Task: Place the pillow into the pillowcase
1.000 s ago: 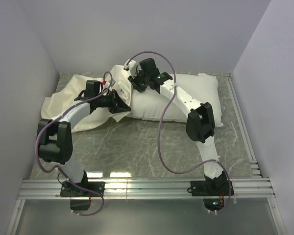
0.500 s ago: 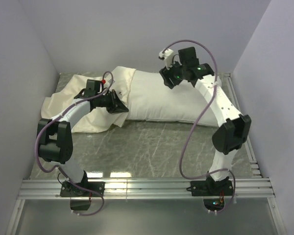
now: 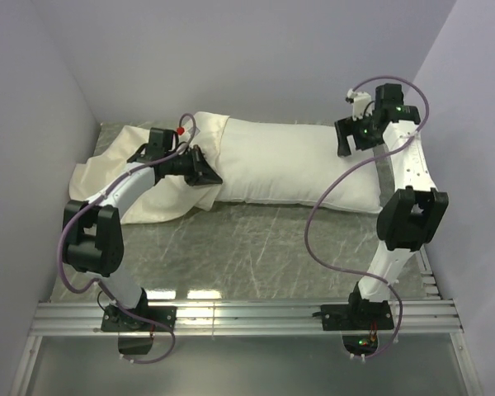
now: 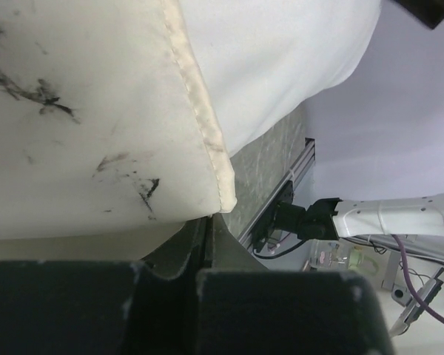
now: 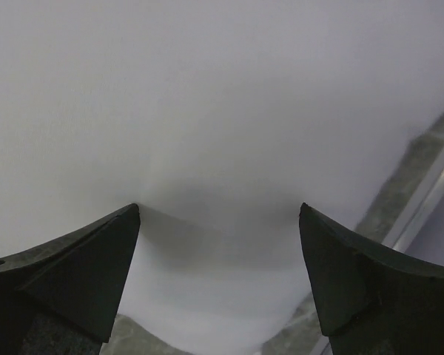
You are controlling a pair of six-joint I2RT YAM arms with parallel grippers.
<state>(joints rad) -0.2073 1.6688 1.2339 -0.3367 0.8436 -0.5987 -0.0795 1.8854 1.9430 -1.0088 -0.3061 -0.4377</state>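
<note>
though seemingly only partway, pillowcase (image 3: 161, 205) over pillow (image 3: 289, 165)

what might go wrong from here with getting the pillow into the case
1. The left end effector pinches the pillowcase close to its hem edge, so a hard push may pull the cloth free.
2. The right end effector is open over the right end of the pillow, so pushing may buckle it instead of feeding it in.

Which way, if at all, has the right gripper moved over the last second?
Yes. The right gripper swung rightward along the pillow, from near the pillowcase to the pillow's far end by the table's right rail.
</note>
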